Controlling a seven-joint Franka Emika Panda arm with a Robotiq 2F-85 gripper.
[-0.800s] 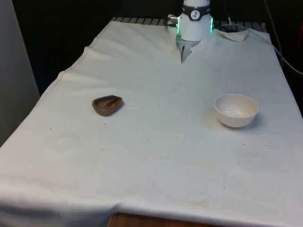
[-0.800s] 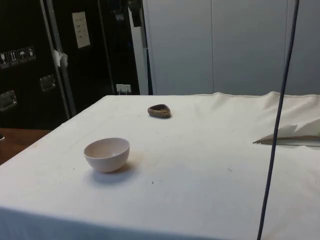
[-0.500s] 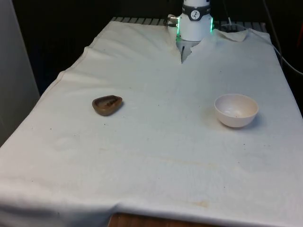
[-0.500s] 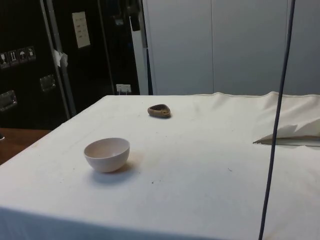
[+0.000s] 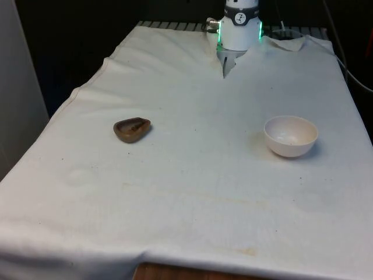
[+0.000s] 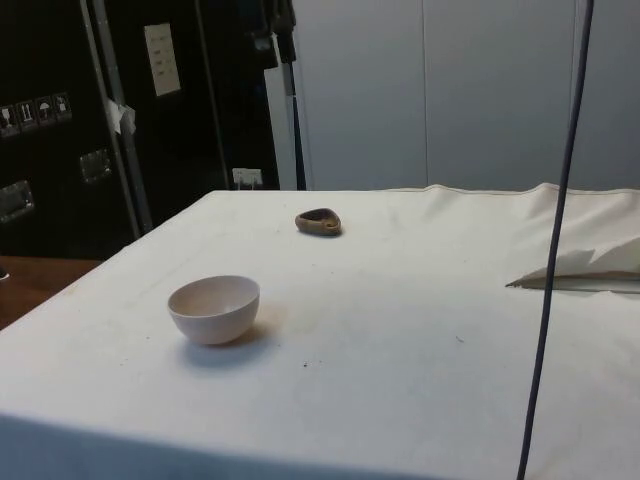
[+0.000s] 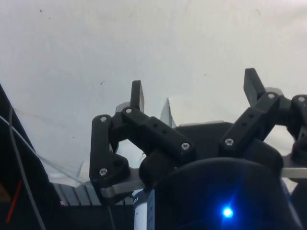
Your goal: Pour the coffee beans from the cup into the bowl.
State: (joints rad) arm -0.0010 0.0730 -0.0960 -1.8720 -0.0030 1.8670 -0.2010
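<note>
A small brown cup [image 5: 132, 129] with dark coffee beans in it sits on the white cloth toward the front view's left; from the side it shows as the brown cup [image 6: 319, 221] further back on the table. A white bowl [image 5: 291, 136] stands upright toward the front view's right, and the side view has this bowl [image 6: 214, 309] nearer. My gripper [image 7: 194, 93] is open in the wrist view, high above bare cloth, with nothing between its fingers [image 7: 136, 95].
The arm's white base [image 5: 239, 28] stands at the far end of the table. A dark cable [image 6: 556, 240] hangs down in the side view. The cloth [image 5: 192, 192] has a fold near the base.
</note>
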